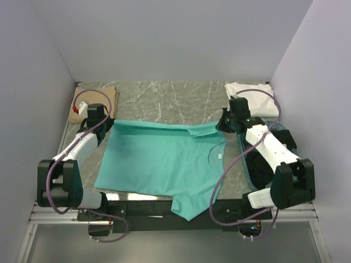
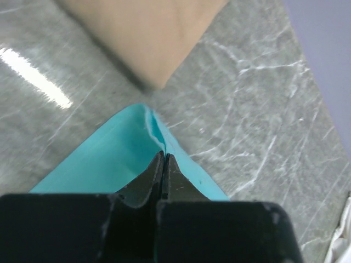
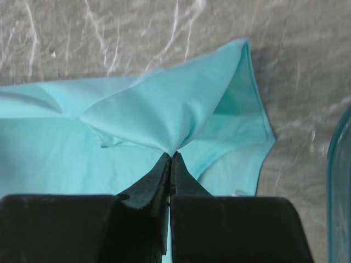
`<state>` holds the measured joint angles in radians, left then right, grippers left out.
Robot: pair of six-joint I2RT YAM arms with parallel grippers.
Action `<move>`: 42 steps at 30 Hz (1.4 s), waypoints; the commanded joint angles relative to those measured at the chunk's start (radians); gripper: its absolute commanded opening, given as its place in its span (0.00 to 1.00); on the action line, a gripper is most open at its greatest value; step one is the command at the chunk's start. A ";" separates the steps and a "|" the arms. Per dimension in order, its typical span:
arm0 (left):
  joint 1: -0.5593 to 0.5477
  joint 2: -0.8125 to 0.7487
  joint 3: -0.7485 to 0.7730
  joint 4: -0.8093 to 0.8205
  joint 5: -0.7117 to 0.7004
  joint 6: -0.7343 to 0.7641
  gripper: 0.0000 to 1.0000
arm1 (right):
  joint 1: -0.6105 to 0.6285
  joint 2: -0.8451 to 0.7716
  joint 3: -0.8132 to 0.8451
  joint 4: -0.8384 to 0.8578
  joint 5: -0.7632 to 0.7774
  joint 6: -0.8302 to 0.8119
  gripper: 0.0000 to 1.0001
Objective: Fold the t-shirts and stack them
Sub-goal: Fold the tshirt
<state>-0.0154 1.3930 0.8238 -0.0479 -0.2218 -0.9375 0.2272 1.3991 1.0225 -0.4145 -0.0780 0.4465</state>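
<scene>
Three shirts lay on your surface. One teal t-shirt was spread flat in the middle, one tan t-shirt sat folded in the far left corner, and one white t-shirt sat in the far right corner. You had two tools, and both were pressed together on the teal cloth. Your left tool pinched its far left corner. Your right tool pinched a raised fold at its far right sleeve. One blue-green tub stood just beside that sleeve, on the right.
</scene>
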 commanded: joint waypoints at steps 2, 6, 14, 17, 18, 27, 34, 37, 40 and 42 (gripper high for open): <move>0.002 -0.090 -0.063 -0.023 -0.050 -0.020 0.01 | 0.035 -0.121 -0.071 -0.010 -0.008 0.063 0.00; 0.002 -0.130 -0.081 -0.064 -0.065 -0.027 0.01 | 0.061 -0.221 -0.157 -0.001 -0.003 0.107 0.00; 0.002 -0.164 -0.109 -0.116 -0.088 -0.032 0.01 | 0.129 -0.392 -0.358 0.066 -0.039 0.245 0.00; 0.002 -0.172 -0.130 -0.133 -0.100 -0.037 0.01 | 0.138 -0.454 -0.432 0.074 -0.028 0.294 0.00; 0.002 -0.172 -0.138 -0.153 -0.106 -0.043 0.01 | 0.139 -0.471 -0.465 0.075 -0.026 0.316 0.00; 0.002 -0.175 -0.138 -0.274 -0.166 -0.089 0.11 | 0.170 -0.594 -0.644 0.060 -0.052 0.377 0.26; 0.002 -0.244 -0.078 -0.398 -0.177 -0.092 0.84 | 0.173 -0.632 -0.573 -0.029 -0.023 0.276 0.75; 0.002 -0.278 -0.057 -0.417 -0.168 -0.075 0.99 | 0.173 -0.618 -0.507 -0.038 0.013 0.245 0.80; 0.000 -0.290 -0.061 -0.373 -0.081 -0.047 0.99 | 0.172 -0.539 -0.449 -0.011 0.033 0.219 0.85; 0.000 -0.281 -0.072 -0.320 -0.035 -0.032 0.99 | 0.173 -0.488 -0.408 0.019 0.018 0.204 0.87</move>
<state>-0.0154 1.1160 0.7303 -0.4198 -0.3367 -1.0092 0.3950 0.8532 0.5461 -0.4461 -0.0845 0.6983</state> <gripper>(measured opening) 0.993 0.863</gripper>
